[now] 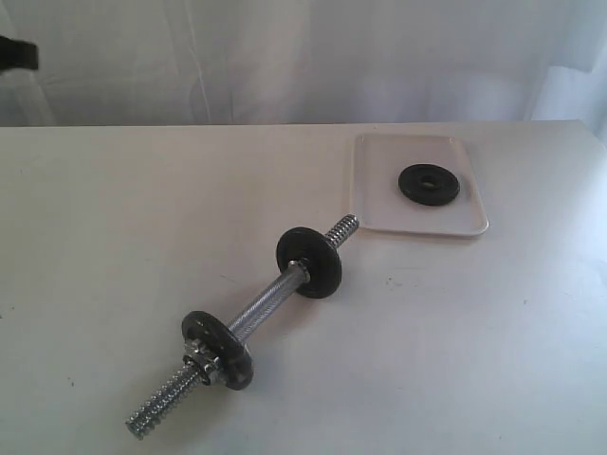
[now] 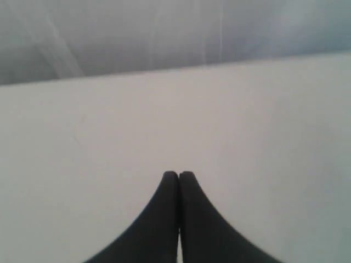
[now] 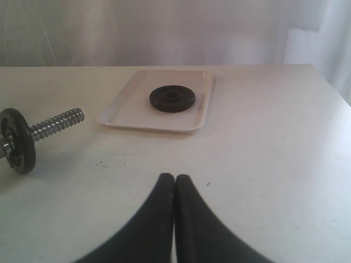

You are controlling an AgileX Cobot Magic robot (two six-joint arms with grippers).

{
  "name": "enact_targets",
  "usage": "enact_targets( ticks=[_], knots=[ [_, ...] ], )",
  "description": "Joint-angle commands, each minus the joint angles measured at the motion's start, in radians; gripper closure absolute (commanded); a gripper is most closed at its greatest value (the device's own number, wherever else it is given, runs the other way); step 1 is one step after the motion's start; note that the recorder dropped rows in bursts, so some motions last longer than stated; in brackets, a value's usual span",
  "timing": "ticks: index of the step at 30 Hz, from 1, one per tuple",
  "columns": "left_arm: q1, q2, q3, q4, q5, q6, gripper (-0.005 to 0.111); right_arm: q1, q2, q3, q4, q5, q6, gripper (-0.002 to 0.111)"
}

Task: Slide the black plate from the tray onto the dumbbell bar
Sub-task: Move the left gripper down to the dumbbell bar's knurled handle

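Black plate (image 1: 429,184) in tray (image 1: 375,204); both grippers shut, empty.
Ext. view: plate lies flat in the white tray. Dumbbell bar (image 1: 266,305) lies on the table (image 1: 493,332), one threaded end just beside the tray's corner, w/ tray-end disc (image 1: 309,263) & far-end disc (image 1: 219,350) on it (only a bit of the left gripper shows here). L wrist: left gripper (image 2: 179,174) tips pressed together, nothing btwn them, bare table beyond. R wrist: right gripper (image 3: 174,176) tips closed, holding nothing; plate & tray straight ahead of them, well apart; bar end off to one side.
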State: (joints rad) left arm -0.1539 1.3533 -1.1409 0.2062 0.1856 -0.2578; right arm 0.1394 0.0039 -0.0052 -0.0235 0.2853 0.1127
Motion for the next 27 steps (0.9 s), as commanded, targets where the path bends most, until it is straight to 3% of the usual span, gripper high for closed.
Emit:
enact_targets(
  ticks=[1, 4, 7, 9, 14, 19, 23, 27],
  knots=[
    [-0.082, 0.222, -0.159, -0.082, 0.261, 0.207, 0.107, 0.000, -0.004, 0.005, -0.002, -0.002, 0.006, 0.108],
    [-0.139, 0.359, -0.264, -0.239, 0.415, 0.393, 0.107, 0.000, -0.004, 0.005, -0.002, -0.002, 0.006, 0.108],
    [-0.241, 0.531, -0.436, -0.442, 0.633, 0.581, 0.107, 0.000, -0.004, 0.005, -0.002, -0.002, 0.006, 0.108],
    [-0.314, 0.593, -0.498, -0.430, 0.686, 0.588, 0.107, 0.000, -0.004, 0.005, -0.002, -0.002, 0.006, 0.108],
    [-0.426, 0.648, -0.548, -0.413, 0.696, 0.588, 0.107, 0.000, -0.004, 0.005, -0.002, -0.002, 0.006, 0.108],
    [-0.439, 0.648, -0.548, -0.423, 0.699, 0.583, 0.106, 0.000, -0.004, 0.005, -0.002, -0.002, 0.006, 0.108],
    [-0.453, 0.648, -0.548, -0.432, 0.701, 0.583, 0.074, 0.000, -0.004, 0.005, -0.002, -0.002, 0.006, 0.108],
    [-0.461, 0.648, -0.548, -0.460, 0.732, 0.601, 0.011, 0.000, -0.004, 0.005, -0.002, -0.002, 0.006, 0.108]
  ],
)
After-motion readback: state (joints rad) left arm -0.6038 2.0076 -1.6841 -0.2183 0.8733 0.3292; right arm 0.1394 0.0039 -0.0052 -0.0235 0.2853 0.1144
